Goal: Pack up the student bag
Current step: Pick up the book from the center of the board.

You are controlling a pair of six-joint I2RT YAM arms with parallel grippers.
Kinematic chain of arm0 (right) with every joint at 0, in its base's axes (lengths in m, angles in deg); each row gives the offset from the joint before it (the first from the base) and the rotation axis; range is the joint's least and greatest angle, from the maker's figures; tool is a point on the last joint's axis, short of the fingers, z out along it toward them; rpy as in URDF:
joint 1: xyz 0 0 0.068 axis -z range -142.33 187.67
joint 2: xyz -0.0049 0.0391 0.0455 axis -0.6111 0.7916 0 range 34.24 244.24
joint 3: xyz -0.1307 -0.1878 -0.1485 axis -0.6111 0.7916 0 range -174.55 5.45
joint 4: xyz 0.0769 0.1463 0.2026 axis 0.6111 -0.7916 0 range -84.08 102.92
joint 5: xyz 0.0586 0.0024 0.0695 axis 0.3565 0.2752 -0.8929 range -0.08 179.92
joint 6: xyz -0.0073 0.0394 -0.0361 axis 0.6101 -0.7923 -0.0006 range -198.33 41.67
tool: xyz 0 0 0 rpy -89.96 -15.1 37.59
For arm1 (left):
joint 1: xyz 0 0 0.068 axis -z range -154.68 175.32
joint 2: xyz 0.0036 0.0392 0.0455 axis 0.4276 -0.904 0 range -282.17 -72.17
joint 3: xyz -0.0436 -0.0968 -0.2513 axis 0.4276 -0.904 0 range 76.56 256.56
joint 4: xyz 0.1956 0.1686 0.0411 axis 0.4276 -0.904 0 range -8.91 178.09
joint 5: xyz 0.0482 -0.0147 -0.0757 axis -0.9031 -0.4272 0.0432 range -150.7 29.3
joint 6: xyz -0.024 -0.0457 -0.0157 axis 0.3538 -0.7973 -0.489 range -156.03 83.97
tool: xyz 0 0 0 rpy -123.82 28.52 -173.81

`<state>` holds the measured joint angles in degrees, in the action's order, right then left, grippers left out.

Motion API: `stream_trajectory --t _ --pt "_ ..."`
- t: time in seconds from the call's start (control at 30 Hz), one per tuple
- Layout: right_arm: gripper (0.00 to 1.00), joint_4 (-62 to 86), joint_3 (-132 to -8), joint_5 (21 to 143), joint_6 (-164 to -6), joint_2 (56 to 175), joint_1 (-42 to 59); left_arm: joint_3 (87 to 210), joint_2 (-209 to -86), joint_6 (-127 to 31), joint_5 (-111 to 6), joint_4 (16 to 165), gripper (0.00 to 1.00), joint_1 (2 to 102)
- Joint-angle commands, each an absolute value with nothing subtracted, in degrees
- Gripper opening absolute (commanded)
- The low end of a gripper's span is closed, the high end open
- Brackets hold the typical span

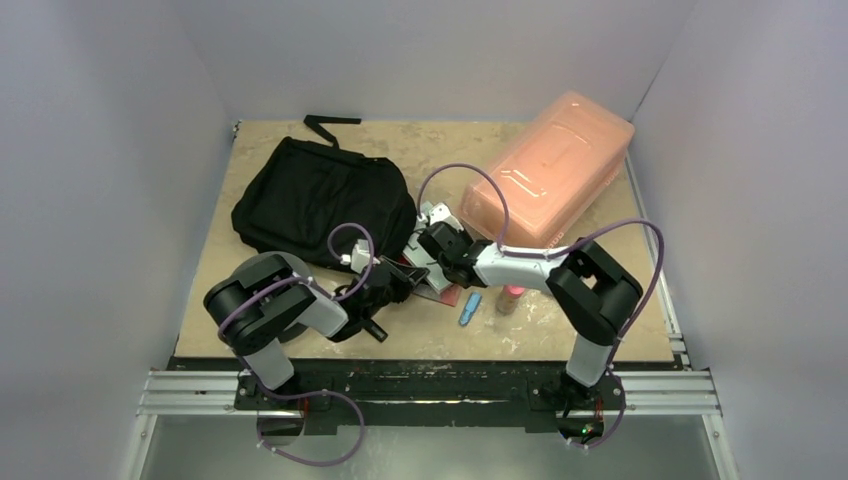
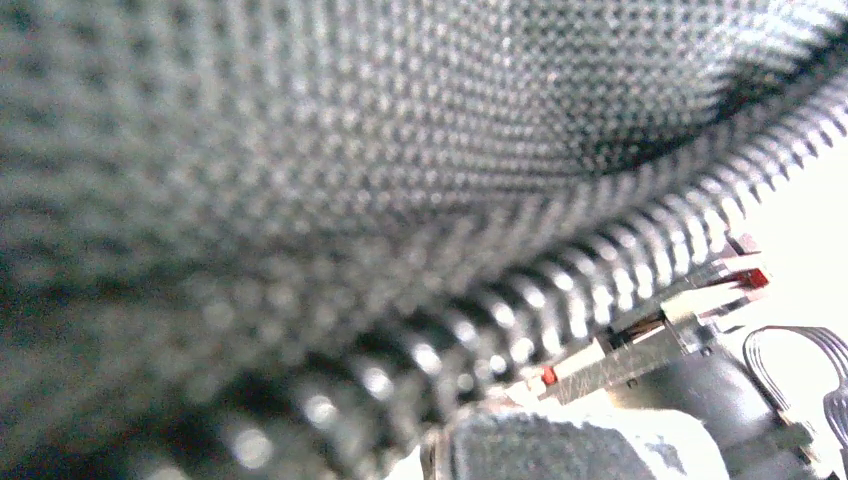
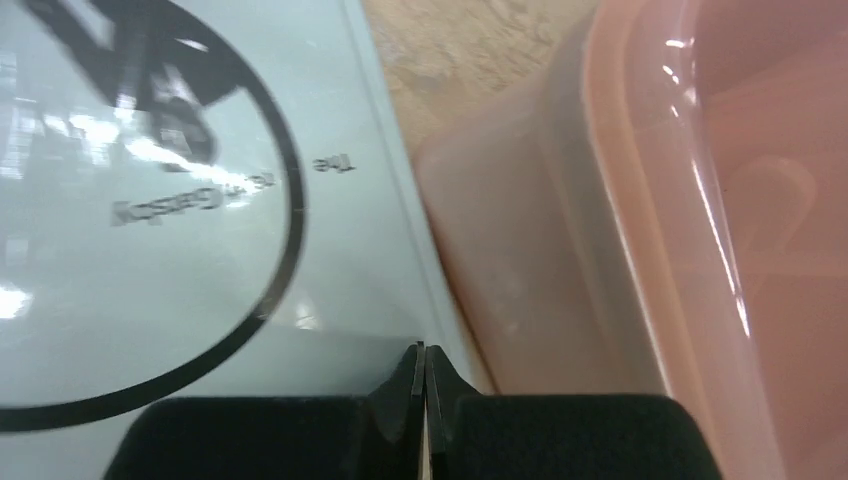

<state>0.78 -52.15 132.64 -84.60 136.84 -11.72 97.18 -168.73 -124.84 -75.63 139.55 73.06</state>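
Black fabric of the student bag (image 1: 320, 195) lay flat on the far left part of the table (image 1: 600, 330) in the top view. The left gripper (image 1: 385, 287) sat at the bag's near right edge. The right gripper (image 1: 434, 242) hovered just beside it, between the bag and the pink box (image 1: 550, 170). I judge that both arms met there because the bag's opening was on that side.

From the left wrist, mesh fabric (image 2: 300, 150) and the zipper (image 2: 600, 270) filled nearly the whole picture, very close and blurred. This arm was probably there to take the edge and keep the mouth wide. Whether its jaws were closed on the fabric could not be told.

From the right wrist, the black pads (image 3: 250, 440) were pressed together in front of a pale booklet (image 3: 200, 250) with a black circle printed on it. The pink box stood just beside it.
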Motion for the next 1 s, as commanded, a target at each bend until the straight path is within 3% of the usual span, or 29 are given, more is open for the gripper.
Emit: stream_trajectory --t 0.0,0.2,0.27,0.47,0.6,0.67,0.97 --pt "0.07 2.0 -52.3 121.7 -86.7 131.4 -13.7 97.8 -165.0 -129.5 -75.7 147.8 0.0 73.1" --pt "0.55 0.2 -51.1 117.2 -87.2 119.5 -13.7 97.9 -152.9 -132.9 -75.4 130.5 0.0 73.1" --pt "0.64 2.6 -48.5 113.7 -86.1 114.8 -13.7 99.0 -148.4 -132.9 -75.9 121.0 0.0 73.1" --pt "0.71 18.5 -35.9 105.2 -77.2 102.3 -16.0 106.5 -137.9 -129.8 -77.7 93.3 0.0 72.6" --pt "0.72 25.9 -29.5 97.8 -73.0 98.6 -21.7 108.1 -135.6 -128.0 -76.1 86.2 0.0 70.3" --pt "0.81 28.9 -26.5 103.8 -62.3 98.8 -27.4 108.1 -135.1 -127.3 -74.6 85.9 0.0 68.9" --pt "0.81 38.5 -22.0 120.7 -55.5 102.6 -33.9 110.0 -134.1 -124.5 -71.6 84.3 0.0 67.0"
